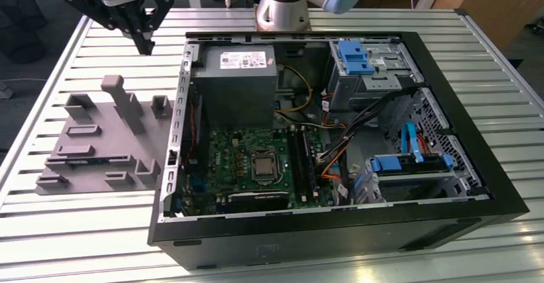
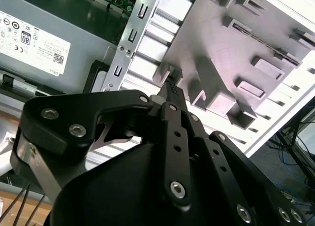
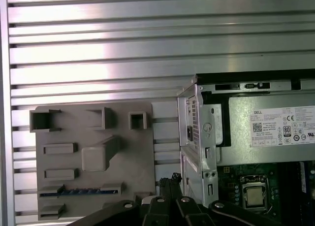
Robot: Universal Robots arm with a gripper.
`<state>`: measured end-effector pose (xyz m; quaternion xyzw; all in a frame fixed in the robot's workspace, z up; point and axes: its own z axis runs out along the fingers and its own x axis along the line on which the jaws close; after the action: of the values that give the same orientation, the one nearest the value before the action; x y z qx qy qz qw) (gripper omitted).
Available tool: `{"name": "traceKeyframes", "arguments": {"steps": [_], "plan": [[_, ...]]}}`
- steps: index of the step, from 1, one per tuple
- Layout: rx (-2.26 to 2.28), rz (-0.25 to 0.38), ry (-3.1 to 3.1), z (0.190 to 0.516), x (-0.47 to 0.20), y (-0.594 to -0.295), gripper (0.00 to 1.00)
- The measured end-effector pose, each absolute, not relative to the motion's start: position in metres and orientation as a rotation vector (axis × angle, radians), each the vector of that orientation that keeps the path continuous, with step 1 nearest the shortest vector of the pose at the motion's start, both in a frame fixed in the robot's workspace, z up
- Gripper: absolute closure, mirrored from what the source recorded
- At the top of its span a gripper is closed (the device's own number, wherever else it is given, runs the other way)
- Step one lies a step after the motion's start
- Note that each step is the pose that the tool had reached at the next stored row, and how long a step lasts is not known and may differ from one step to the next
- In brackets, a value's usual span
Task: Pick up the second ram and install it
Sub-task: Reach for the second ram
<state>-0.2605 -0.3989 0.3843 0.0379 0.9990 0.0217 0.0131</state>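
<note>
Tool [image 1: 146,44] (pinched together, empty) is hanging above the worktop [image 1: 85,232]; we are fearing it, unopened, shoving the second ram [image 3: 78,191] askew.

On silver ribbed metal table [image 1: 76,232]: grey plastic holder block [image 1: 98,149] beside big open black computer box [image 1: 340,241]; arm's foot [image 1: 282,12] maybe too.

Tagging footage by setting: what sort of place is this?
Probably a robotics lab workbench: a slatted metal table, an open PC case lying on it, and a grey parts fixture beside it.
</note>
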Motion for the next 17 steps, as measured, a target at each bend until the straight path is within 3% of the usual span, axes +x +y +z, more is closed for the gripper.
{"name": "traceKeyframes", "arguments": {"steps": [17], "plan": [[0.118,0.068,3.113,0.383,-0.28,-0.399,0.89]]}}
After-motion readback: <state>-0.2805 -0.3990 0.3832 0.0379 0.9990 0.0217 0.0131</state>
